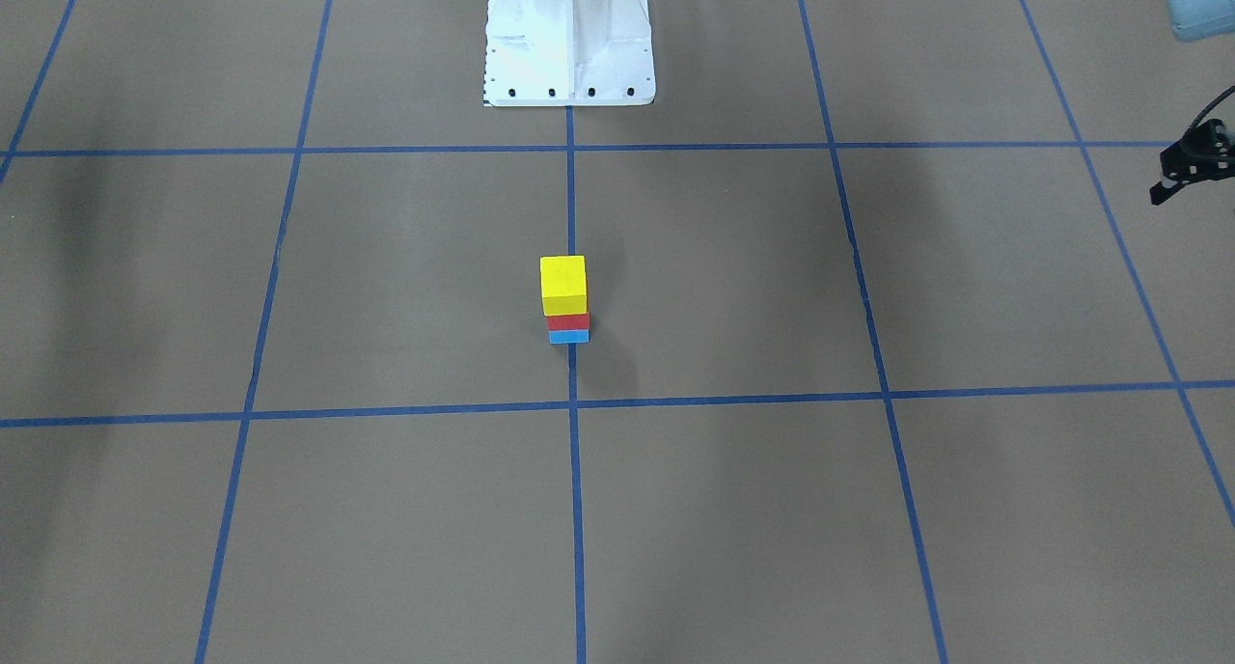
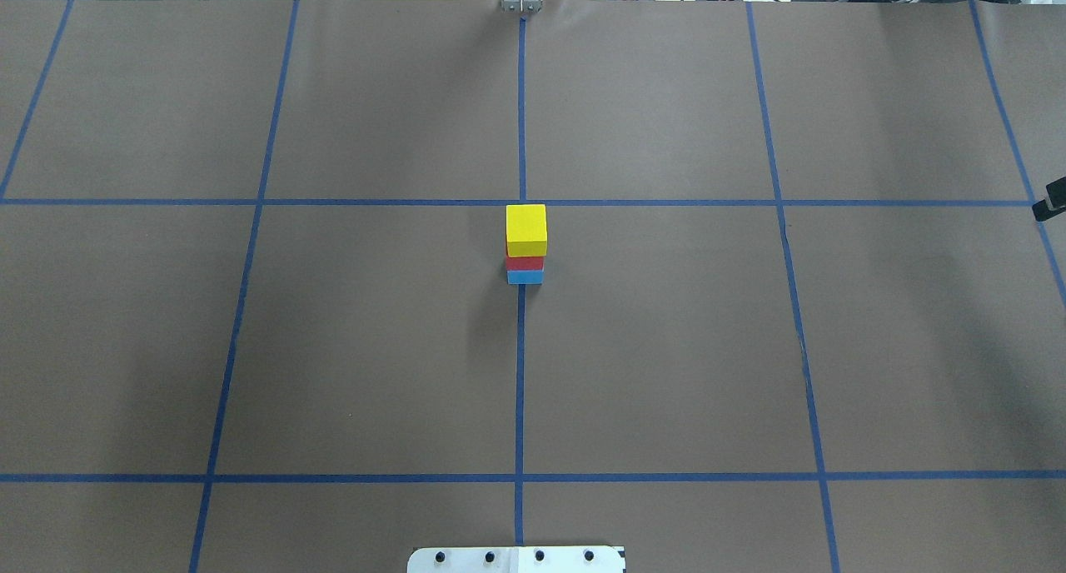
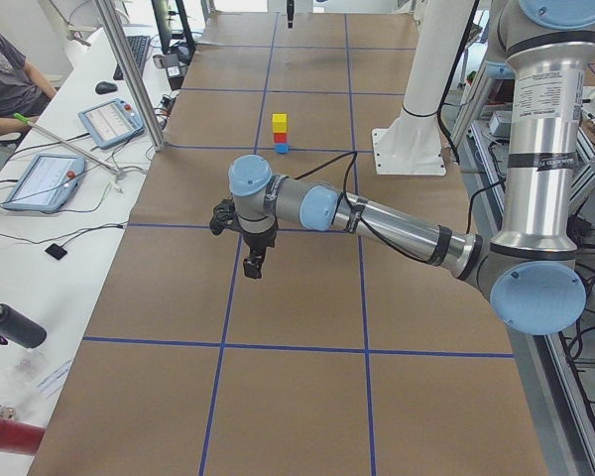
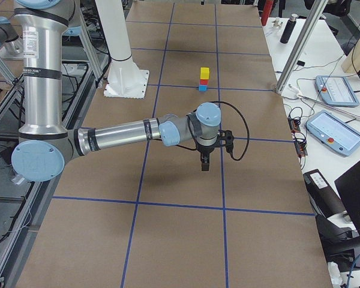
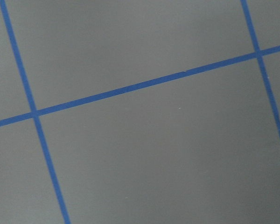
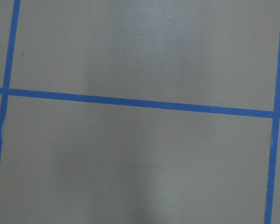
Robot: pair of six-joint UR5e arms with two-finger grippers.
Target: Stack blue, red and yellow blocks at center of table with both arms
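Left gripper (image 3: 251,268): hangs above bare brown paper (image 2: 250,348) toward the left end of the bench (image 2: 916,98), pointing down and carrying nothing; too small in every view to tell whether parted or closed. Right gripper (image 4: 204,165): hangs likewise toward the right end, nothing visible in it, and again cannot tell if released or clenched. Between them, at the centre of the bench on the middle tape line (image 2: 520,373): blue block (image 2: 525,277) at the bottom, red block (image 2: 525,263) resting on it, yellow block (image 2: 526,227) on top, each touching the next, sides roughly in line. Stands upright, long axis vertical, well apart from both grippers and about as far from one as from the other, so neither nearer by any clear margin. Looks finished in the order asked; probably calls for no further grasp, only for keeping both grippers out toward the ends, since a sideways brush against the yellow block could topple all three.
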